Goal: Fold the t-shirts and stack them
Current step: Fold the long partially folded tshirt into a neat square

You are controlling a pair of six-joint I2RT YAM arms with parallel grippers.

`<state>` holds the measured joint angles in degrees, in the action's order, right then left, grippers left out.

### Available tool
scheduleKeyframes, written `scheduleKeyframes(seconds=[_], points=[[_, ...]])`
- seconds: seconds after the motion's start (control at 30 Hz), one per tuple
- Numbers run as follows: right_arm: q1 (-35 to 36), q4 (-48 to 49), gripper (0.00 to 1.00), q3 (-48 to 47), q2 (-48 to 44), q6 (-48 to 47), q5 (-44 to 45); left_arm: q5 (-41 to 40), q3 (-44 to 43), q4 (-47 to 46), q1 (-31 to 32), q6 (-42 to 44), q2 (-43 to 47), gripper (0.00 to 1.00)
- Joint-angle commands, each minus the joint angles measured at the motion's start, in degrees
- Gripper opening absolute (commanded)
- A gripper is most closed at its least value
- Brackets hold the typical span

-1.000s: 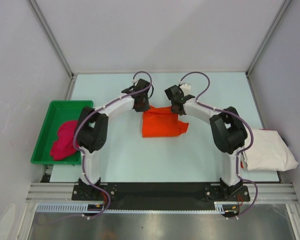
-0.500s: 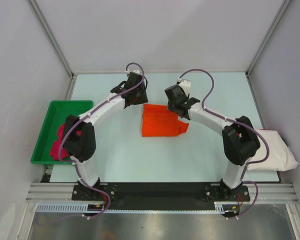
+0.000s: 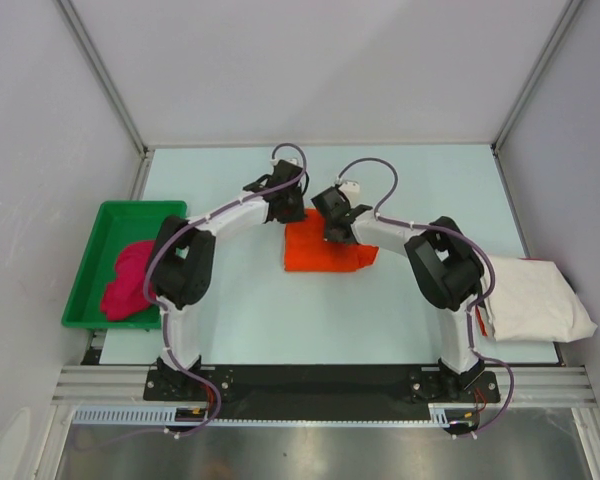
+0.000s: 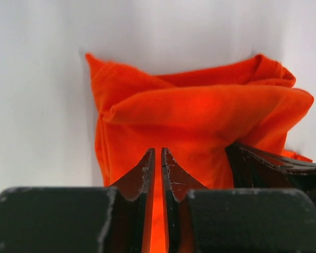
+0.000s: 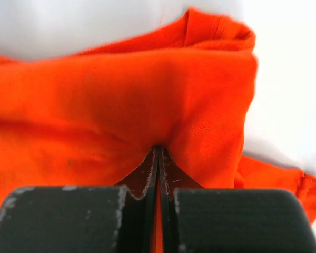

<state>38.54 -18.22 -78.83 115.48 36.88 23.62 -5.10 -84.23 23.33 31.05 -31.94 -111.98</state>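
Note:
The orange t-shirt (image 3: pixel 320 250) lies partly folded in the middle of the table. My left gripper (image 3: pixel 288 213) is at its far left corner, jaws almost together with orange cloth below them (image 4: pixel 158 158). My right gripper (image 3: pixel 335 228) is over its far edge, shut with the orange cloth (image 5: pixel 121 105) puckered at its tips (image 5: pixel 159 153). The magenta-pink t-shirt (image 3: pixel 128 280) lies crumpled in the green tray (image 3: pixel 100 225). The off-white t-shirt (image 3: pixel 535 300) lies folded at the right edge of the table.
The green tray stands at the left edge of the table. The cell walls close in the table on the left, back and right. Both arms arch over the centre, their bases on the black rail (image 3: pixel 320 380) at the near edge.
Both grippers reached further back half a second ago and have now come forward over the orange t-shirt. Its far edge is about where it was and it looks about as long front to back.

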Motion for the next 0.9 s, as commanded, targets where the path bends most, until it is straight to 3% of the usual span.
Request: scheduleKeyframes(seconds=[0.0, 0.33, 0.57, 0.87], points=[[-2.50, 0.90, 0.02, -6.42, 0.97, 1.17, -0.24, 0.88, -8.04, -0.75, -0.37, 2.06, -2.88, 0.13], [-4.62, -0.77, 0.02, -11.62, 4.93, 0.56, -0.85, 4.49, -14.21, 2.06, -3.62, 1.10, -12.20, 0.14], [-6.37, -3.49, 0.09, -13.37, 6.59, -1.11, -1.55, 5.81, -17.99, 4.35, -5.65, 1.27, -15.63, 0.17], [-11.12, -8.41, 0.08, -11.18, 10.29, 1.35, -7.18, 5.19, -16.94, 6.81, -6.00, 1.80, -16.78, 0.16]])
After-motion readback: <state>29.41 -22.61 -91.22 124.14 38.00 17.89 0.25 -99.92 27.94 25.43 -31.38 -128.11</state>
